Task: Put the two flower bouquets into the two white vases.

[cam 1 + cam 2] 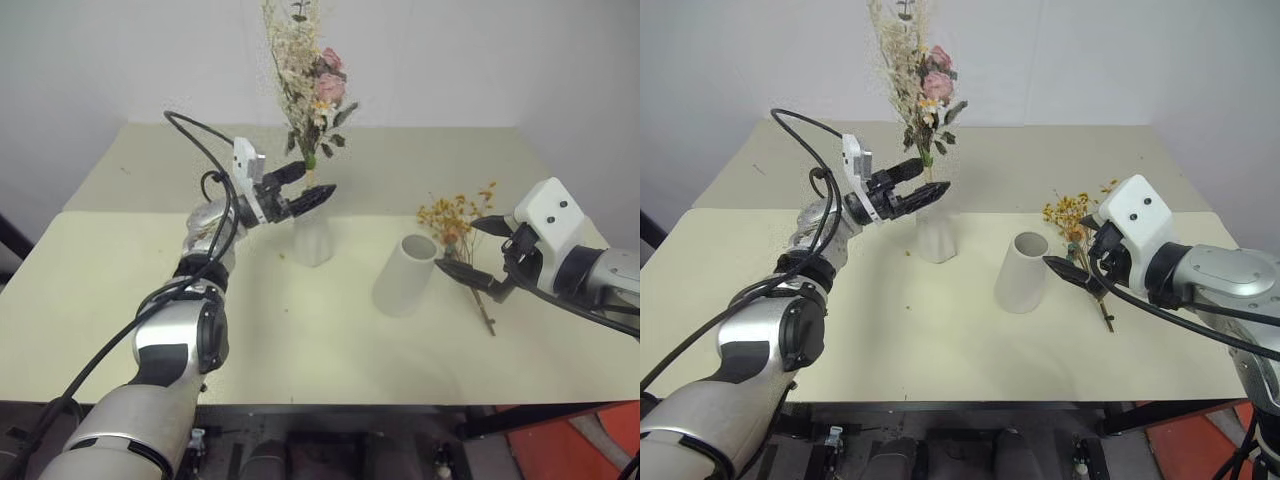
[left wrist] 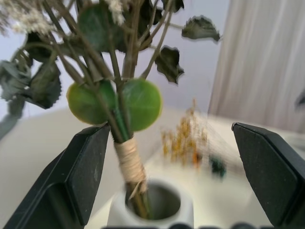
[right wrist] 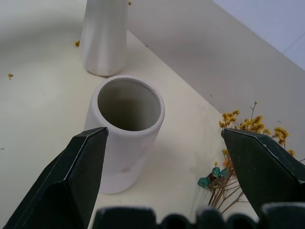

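Note:
The bouquet of cream sprigs, pink roses and green leaves (image 1: 318, 85) stands upright in the slim white vase (image 1: 312, 240) at the table's middle. Its twine-wrapped stem (image 2: 128, 164) goes down into the vase's mouth (image 2: 153, 206). My left gripper (image 1: 315, 180) is open just above that mouth, one finger on each side of the stem, which sits close to one finger. The wide white vase (image 1: 407, 275) stands empty to the right. The yellow-orange bouquet (image 1: 458, 215) lies flat on the table beyond it. My right gripper (image 1: 462, 245) hovers open over its brown stems (image 3: 224, 191).
The cream table (image 1: 300, 350) is made of two tops with a seam (image 1: 130, 212) running across. A few petal crumbs (image 3: 76, 43) lie near the slim vase. A white wall rises behind the far edge. A red object (image 1: 560, 440) sits below the front right corner.

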Controlling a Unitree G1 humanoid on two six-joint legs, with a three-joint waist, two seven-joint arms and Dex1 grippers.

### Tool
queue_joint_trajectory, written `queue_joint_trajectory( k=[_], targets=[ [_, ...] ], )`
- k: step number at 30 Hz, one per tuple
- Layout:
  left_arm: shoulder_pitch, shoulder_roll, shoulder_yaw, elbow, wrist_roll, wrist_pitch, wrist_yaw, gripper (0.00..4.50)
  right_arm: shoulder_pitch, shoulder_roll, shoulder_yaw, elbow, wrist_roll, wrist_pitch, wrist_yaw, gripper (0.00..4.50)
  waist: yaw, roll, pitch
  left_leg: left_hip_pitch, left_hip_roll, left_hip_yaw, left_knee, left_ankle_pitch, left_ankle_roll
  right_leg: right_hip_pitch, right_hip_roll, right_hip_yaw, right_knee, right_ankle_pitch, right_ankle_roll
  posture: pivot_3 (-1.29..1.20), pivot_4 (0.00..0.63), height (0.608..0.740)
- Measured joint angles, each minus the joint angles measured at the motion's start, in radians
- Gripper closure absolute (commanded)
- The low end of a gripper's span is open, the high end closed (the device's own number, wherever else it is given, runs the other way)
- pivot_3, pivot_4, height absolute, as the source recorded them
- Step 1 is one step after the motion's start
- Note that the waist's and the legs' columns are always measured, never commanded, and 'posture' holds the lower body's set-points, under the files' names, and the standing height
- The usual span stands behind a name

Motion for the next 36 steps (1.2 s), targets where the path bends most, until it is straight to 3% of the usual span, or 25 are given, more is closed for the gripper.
queue_joint_trajectory(
  k=[4,15,20,27,31,36],
  targets=[
    [0.001,0.009,-0.005,-0.002,0.009,0.000,0.020,0.03,0.000,0.008,0.016,0.003,-0.008,-0.007,0.001,0.00,0.000,0.000,0.000,0.000,0.000,0.000,0.000,0.000,0.000,0.000,0.000,0.000,0.000,0.000,0.000,0.00,0.150,0.740],
    [0.068,0.168,-0.082,-0.158,0.059,-0.001,-0.092,0.03,-0.001,0.008,0.017,0.020,-0.011,-0.016,0.004,0.00,-0.003,0.000,0.000,0.000,0.001,0.000,0.000,0.000,0.000,0.000,0.000,0.000,0.000,0.000,0.000,0.00,0.150,0.740],
    [0.196,0.267,-0.078,-0.397,-0.015,0.101,-0.209,0.03,-0.006,0.007,-0.001,0.045,-0.007,-0.016,0.015,0.00,-0.003,0.000,0.000,0.000,0.001,0.000,0.000,0.000,0.000,0.000,0.000,0.000,0.001,0.000,0.000,0.00,0.150,0.740],
    [0.452,0.399,-0.044,-0.856,-0.133,0.327,-0.180,0.03,-0.056,-0.078,-0.065,0.164,0.010,0.050,0.036,0.00,-0.002,0.000,0.000,0.001,0.002,0.000,0.000,0.000,0.000,0.000,0.000,0.000,0.001,0.000,0.000,0.00,0.150,0.740],
    [0.549,0.432,-0.046,-1.087,-0.176,0.421,-0.141,0.03,-0.175,-0.111,0.018,0.344,-0.036,0.085,0.036,0.00,0.000,0.000,0.000,0.002,0.002,0.001,0.001,0.000,0.000,0.001,0.000,0.000,0.000,-0.001,0.002,0.00,0.150,0.740],
    [0.551,0.422,-0.077,-1.246,-0.208,0.532,-0.050,0.03,-0.314,-0.091,0.208,0.629,-0.145,0.076,0.085,0.00,-0.003,0.000,0.000,0.002,0.002,0.001,0.000,0.000,0.000,0.001,0.001,0.001,-0.001,-0.001,0.002,0.00,0.150,0.740]
  ],
)
